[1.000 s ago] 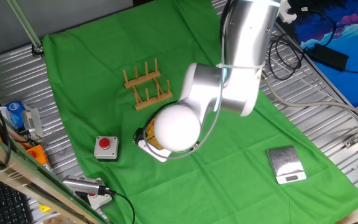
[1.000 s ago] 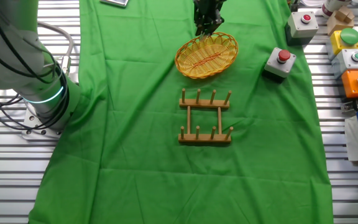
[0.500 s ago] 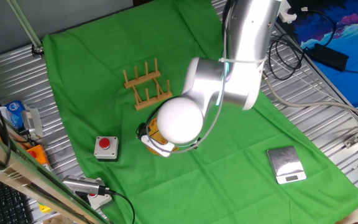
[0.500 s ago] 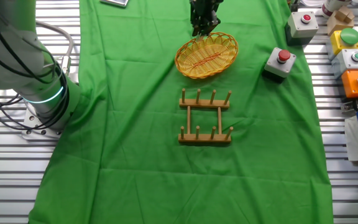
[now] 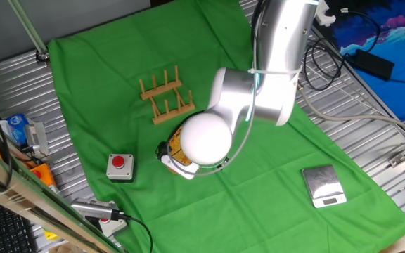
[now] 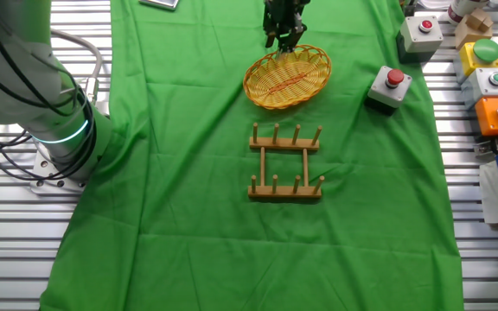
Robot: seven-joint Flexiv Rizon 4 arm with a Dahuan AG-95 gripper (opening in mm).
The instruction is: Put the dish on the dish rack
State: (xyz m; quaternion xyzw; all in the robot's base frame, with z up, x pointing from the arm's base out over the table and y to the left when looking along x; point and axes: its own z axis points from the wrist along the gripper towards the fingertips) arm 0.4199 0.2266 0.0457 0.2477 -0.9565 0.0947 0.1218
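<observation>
Dish [image 6: 287,77] flat on green cloth [image 6: 188,173], at 12 o'clock from dish rack [image 6: 285,162], near it, not touching. Gripper [image 6: 284,34] at dish's 12 o'clock rim, fingertips at edge; open or clamped cannot tell. Red button box [image 6: 387,87] at dish's 3 o'clock.

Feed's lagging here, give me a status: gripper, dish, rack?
Gripper at the dish's far rim, jaw state unclear. Dish flat on the green cloth, not in the rack. Rack slots empty; red button box off to the side.
</observation>
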